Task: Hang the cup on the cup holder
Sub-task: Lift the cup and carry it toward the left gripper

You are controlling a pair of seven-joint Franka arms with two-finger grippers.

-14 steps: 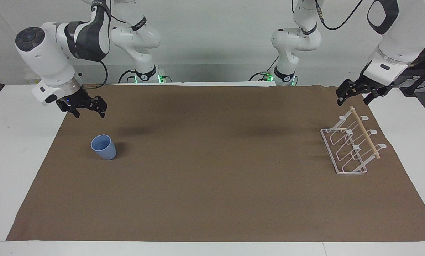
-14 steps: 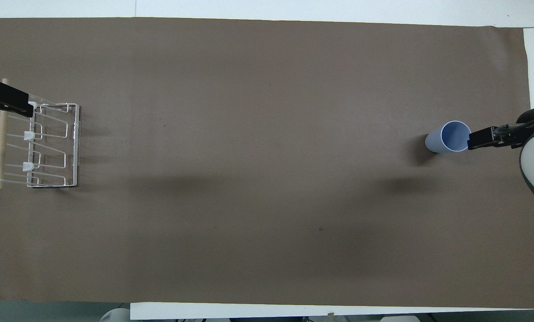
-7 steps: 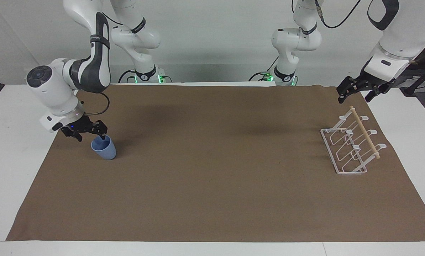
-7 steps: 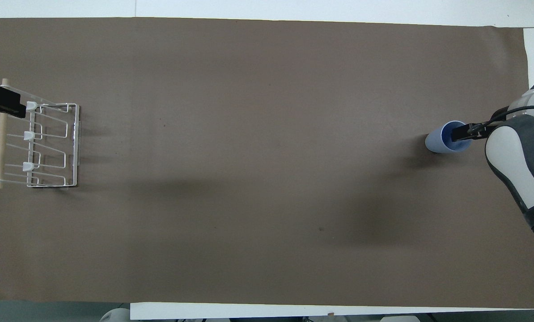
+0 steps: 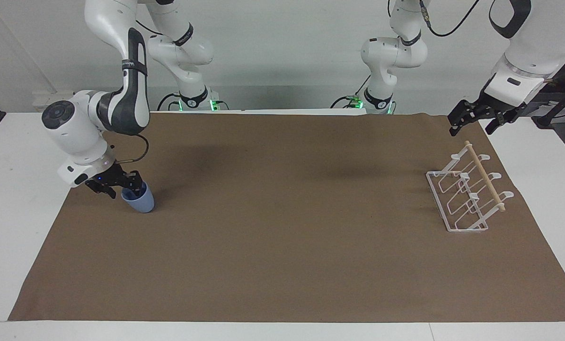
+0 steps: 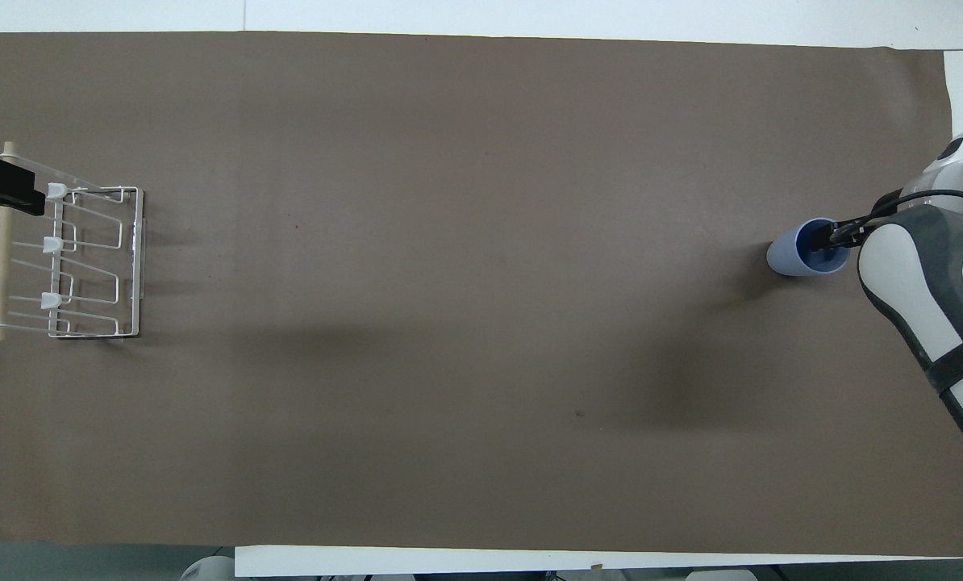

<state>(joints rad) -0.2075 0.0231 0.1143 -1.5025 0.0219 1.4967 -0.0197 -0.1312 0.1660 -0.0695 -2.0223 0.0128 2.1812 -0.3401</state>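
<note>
The light blue cup [image 5: 141,202] stands upright on the brown mat at the right arm's end of the table; it also shows in the overhead view [image 6: 786,257]. My right gripper [image 5: 120,191] is down at its rim, open, with one finger inside the cup and the other outside the wall. The white wire cup holder [image 5: 462,201] with its wooden dowel [image 5: 485,179] stands at the left arm's end, also seen in the overhead view [image 6: 94,266]. My left gripper [image 5: 472,124] hangs open and empty above the cup holder.
A brown mat [image 5: 282,246] covers most of the white table [image 5: 22,199]. The right arm's forearm [image 6: 925,282] leans over the mat's edge beside the cup.
My right gripper has come down from above the mat to the cup and put one finger inside the rim. My left gripper has hardly moved.
</note>
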